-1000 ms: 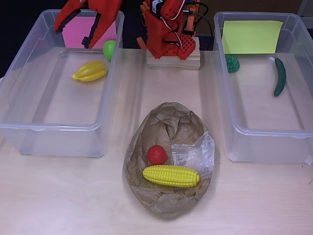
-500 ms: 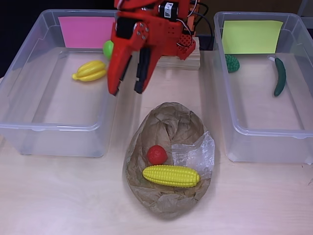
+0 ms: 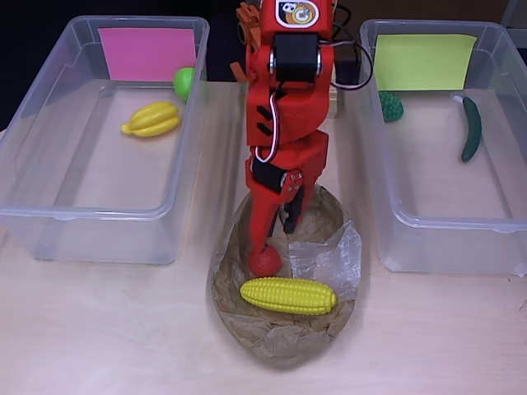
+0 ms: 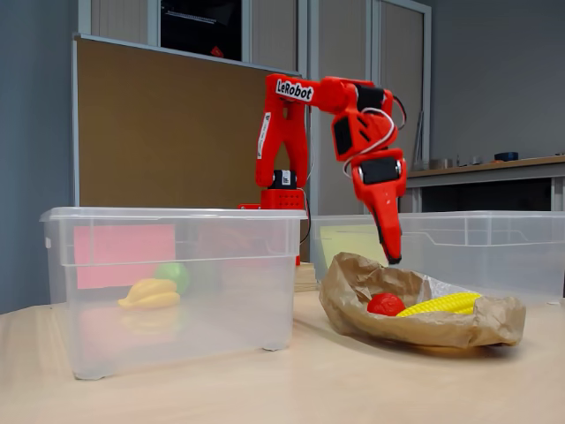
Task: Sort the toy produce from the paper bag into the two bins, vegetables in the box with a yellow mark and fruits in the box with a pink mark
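**Red arm marked with black lettering**

The arm (image 4: pixel 305 97) is built of bright red plastic segments, with black motor blocks set between them. "LeRobot" is printed in black on a white label along the upper link. White and black cables are looped beside the wrist, above the tapered red gripper (image 3: pixel 276 234).

The bag (image 3: pixel 284 329) is crumpled matt brown paper with a clear, shiny plastic patch beside the corn (image 3: pixel 288 295). The corn is bumpy yellow plastic; the red ball (image 4: pixel 386 304) looks matt. Both bins (image 3: pixel 99 218) (image 3: pixel 445 234) flanking the bag are smooth translucent plastic. The table (image 3: pixel 107 329) is pale matt wood. The arm (image 3: pixel 288 123) is red plastic.
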Robot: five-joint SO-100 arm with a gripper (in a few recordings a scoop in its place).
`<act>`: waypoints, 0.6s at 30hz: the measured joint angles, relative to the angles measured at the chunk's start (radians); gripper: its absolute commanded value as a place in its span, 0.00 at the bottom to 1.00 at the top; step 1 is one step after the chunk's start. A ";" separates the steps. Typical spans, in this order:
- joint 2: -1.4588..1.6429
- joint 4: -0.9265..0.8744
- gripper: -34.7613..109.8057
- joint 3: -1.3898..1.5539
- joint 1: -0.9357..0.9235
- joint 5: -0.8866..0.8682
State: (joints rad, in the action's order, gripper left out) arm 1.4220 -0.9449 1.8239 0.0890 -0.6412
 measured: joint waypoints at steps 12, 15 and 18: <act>-0.204 0.184 0.44 0.018 0.002 -0.048; -0.232 0.207 0.44 0.015 -0.008 -0.048; -0.239 0.210 0.43 0.012 -0.020 -0.046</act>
State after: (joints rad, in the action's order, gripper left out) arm 1.1827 -0.7348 1.8362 0.0690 -0.6872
